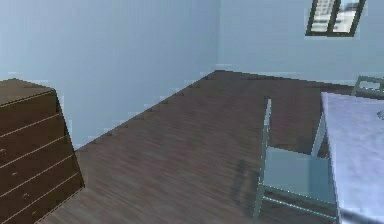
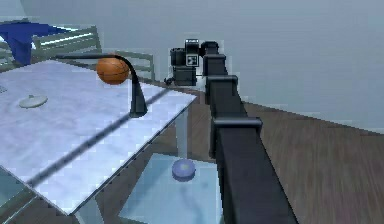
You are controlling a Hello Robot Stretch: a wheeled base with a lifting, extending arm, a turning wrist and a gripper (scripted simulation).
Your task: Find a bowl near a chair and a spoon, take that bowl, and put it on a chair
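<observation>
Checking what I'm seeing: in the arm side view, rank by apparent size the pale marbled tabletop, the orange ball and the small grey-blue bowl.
1. pale marbled tabletop
2. orange ball
3. small grey-blue bowl, which sits nearer the camera yet looks smallest

**No legible writing in either view**

No word, number, label or sign could be read on anything. The only print-like marks were the black patterns on the two small white squares (image 2: 183, 58) at the far end of the arm (image 2: 240, 150). These were blocky shapes, not letters or digits.
</observation>
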